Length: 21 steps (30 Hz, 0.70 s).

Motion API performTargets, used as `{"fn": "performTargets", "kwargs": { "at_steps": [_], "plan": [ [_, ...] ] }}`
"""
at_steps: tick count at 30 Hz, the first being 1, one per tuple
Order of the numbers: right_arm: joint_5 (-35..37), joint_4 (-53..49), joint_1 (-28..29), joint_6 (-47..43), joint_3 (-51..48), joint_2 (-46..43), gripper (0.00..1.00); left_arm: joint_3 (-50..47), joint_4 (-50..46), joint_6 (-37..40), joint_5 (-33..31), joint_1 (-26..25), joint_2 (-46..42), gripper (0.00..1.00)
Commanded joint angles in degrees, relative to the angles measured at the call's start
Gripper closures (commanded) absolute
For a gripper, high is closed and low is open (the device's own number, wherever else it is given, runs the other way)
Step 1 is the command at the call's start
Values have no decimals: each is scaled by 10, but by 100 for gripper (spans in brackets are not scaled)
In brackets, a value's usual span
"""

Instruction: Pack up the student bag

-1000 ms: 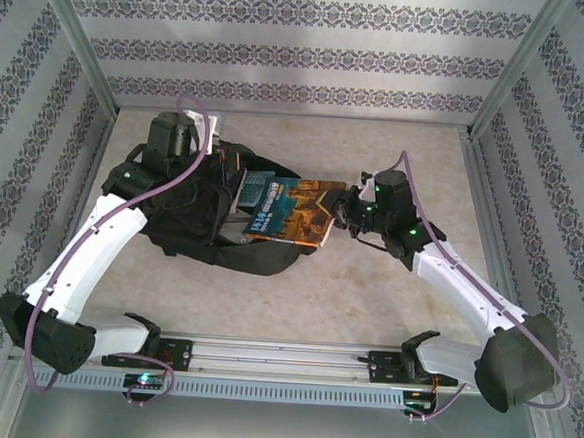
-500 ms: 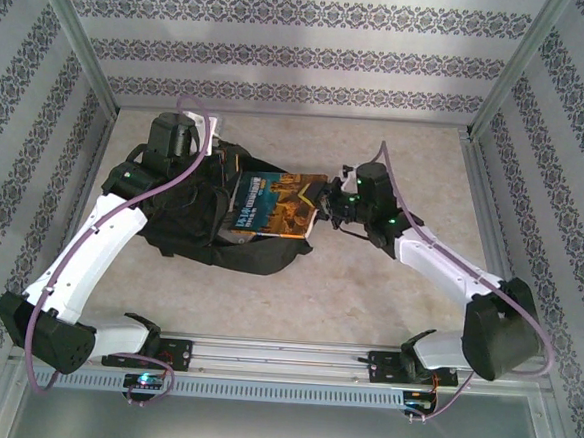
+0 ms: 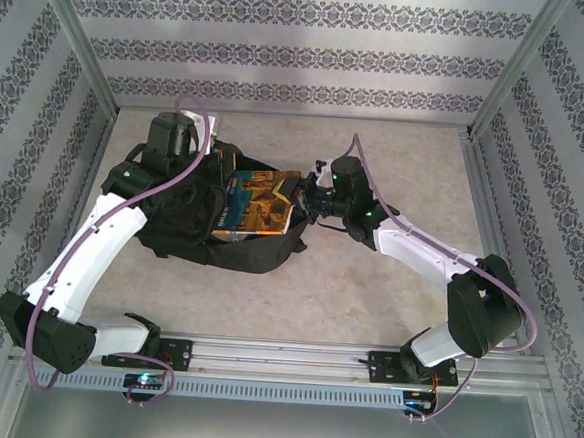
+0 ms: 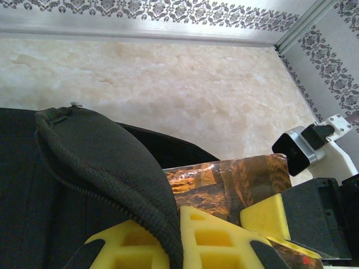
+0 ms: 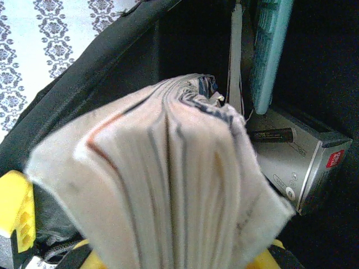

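1. The student bag (image 3: 254, 254), a large black soft fabric backpack, lies flat on the beige marbled desk (image 3: 386, 306), toward 9 o'clock of its centre. Its mouth faces 3 o'clock.
2. The left end effector (image 4: 171, 246) is closed on the zip-edged flap (image 4: 101, 162) at the bag's 12 o'clock. It appears to be lifting the mouth so items can slide under.
3. The right end effector (image 3: 309, 195) is clamped on the thick paperback with glossy orange-and-blue cover (image 3: 253, 201). It grips the 3 o'clock end, so the free end leads in. Perhaps half is inside, but the flap hides the depth.
4. Already in the bag are an upright teal keyboard (image 5: 269, 50) and a silver box with red label (image 5: 303, 168), at 3 o'clock of the incoming pages.
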Motion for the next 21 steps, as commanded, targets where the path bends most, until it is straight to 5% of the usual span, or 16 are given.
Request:
{"fn": "performTargets", "kwargs": {
  "at_steps": [1, 21],
  "plan": [
    [3, 37, 10, 7, 26, -4, 100, 33, 61, 7, 8, 7, -5, 100],
    [14, -12, 33, -12, 107, 11, 100, 71, 56, 13, 6, 8, -4, 100]
  ]
}}
